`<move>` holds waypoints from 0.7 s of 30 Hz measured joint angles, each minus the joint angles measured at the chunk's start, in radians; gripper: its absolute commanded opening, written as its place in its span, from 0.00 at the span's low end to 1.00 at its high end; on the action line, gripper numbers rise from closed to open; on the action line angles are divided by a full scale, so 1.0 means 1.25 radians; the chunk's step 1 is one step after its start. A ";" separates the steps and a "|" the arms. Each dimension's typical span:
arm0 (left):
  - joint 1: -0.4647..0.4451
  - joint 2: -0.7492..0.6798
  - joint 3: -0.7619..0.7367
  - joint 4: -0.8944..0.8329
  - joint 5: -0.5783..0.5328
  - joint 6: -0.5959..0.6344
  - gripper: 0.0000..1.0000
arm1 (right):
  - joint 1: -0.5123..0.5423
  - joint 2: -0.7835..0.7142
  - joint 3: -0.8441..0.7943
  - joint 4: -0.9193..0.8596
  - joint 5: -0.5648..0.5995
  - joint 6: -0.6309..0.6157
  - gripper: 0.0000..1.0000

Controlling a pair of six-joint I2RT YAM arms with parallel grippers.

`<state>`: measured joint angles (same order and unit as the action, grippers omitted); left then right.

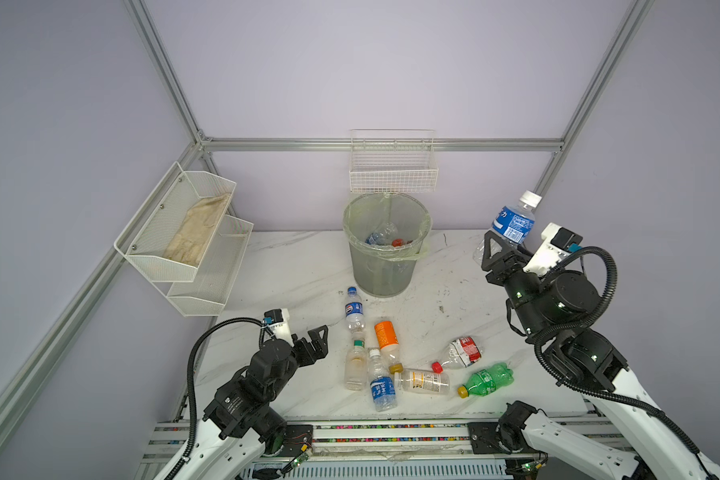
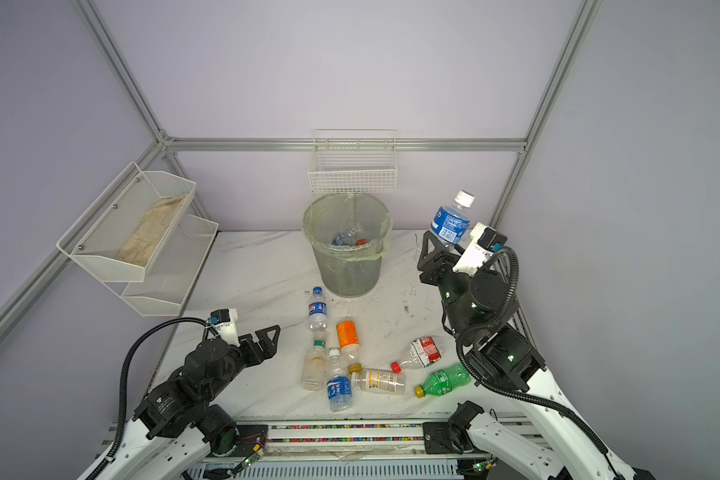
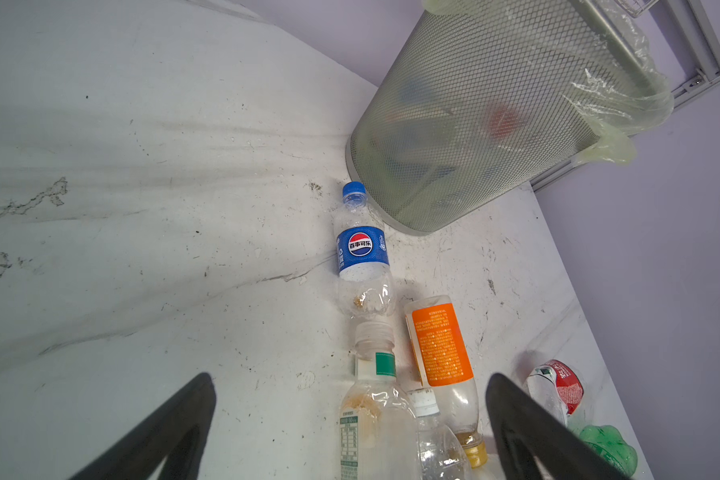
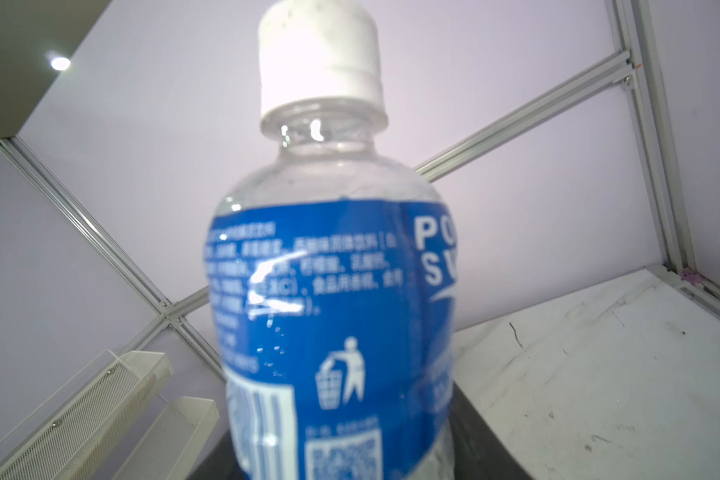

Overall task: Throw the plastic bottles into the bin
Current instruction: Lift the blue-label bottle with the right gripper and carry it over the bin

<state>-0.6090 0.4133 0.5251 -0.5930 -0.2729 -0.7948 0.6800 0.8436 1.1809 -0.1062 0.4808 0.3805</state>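
Left gripper (image 1: 316, 343) was spread wide and empty, hovering over the marble table (image 1: 292, 266) just left of the loose bottles. Lying flat, nearest first:

- blue-label water bottle (image 1: 382, 390)
- yellow-and-white-label bottle (image 1: 424, 380)
- all-green bottle (image 1: 489, 379)
- clear green-collar bottle (image 1: 355, 365)
- crushed red-label bottle (image 1: 461, 353)
- orange-label bottle (image 1: 386, 335)
- Pepsi bottle (image 1: 354, 309), its cap just beside the bin base

Bin (image 1: 375, 272) with green liner stood at back centre, with discarded bottles (image 1: 385, 240) inside. Right gripper (image 1: 504, 249), raised to the right of the bin, was clamped partway on the lower body of the white-cap blue-label bottle (image 1: 512, 222), cap up.
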 measured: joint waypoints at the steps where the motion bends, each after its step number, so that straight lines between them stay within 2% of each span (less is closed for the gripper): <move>1: 0.000 0.000 0.000 0.000 0.000 0.000 1.00 | 0.000 0.012 0.015 0.013 -0.001 -0.009 0.00; 5: 0.000 0.001 0.000 0.000 0.000 -0.005 1.00 | 0.000 0.112 0.106 0.042 -0.018 -0.038 0.05; 8: 0.000 0.005 0.000 0.000 0.003 -0.005 1.00 | 0.000 0.250 0.230 0.024 -0.052 -0.050 0.10; 9: 0.000 0.006 0.000 0.000 0.004 -0.005 1.00 | 0.000 0.307 0.286 0.009 -0.068 -0.056 0.14; 10: 0.000 0.008 0.000 0.000 0.005 -0.005 1.00 | 0.000 0.374 0.343 -0.008 -0.088 -0.062 0.29; 12: 0.000 0.010 0.000 0.000 0.007 -0.005 1.00 | 0.000 0.496 0.445 -0.057 -0.127 -0.061 0.78; 13: 0.000 0.010 0.000 0.000 0.007 -0.005 1.00 | 0.000 0.557 0.497 -0.095 -0.142 -0.060 0.87; 15: 0.000 0.009 0.000 -0.001 0.008 -0.005 1.00 | 0.001 0.676 0.600 -0.178 -0.155 -0.056 0.89; 17: 0.000 0.003 0.000 -0.003 0.008 -0.005 1.00 | 0.004 0.754 0.643 -0.240 -0.159 -0.047 0.90; 18: 0.000 -0.002 0.000 -0.006 0.007 -0.005 1.00 | 0.005 0.770 0.631 -0.264 -0.161 -0.041 0.96; 21: 0.000 -0.019 0.000 -0.015 0.006 -0.005 1.00 | 0.005 0.728 0.512 -0.271 -0.169 -0.033 0.97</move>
<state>-0.6090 0.3893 0.5251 -0.6113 -0.2649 -0.8013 0.6857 1.7538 1.8206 -0.4450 0.2699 0.3397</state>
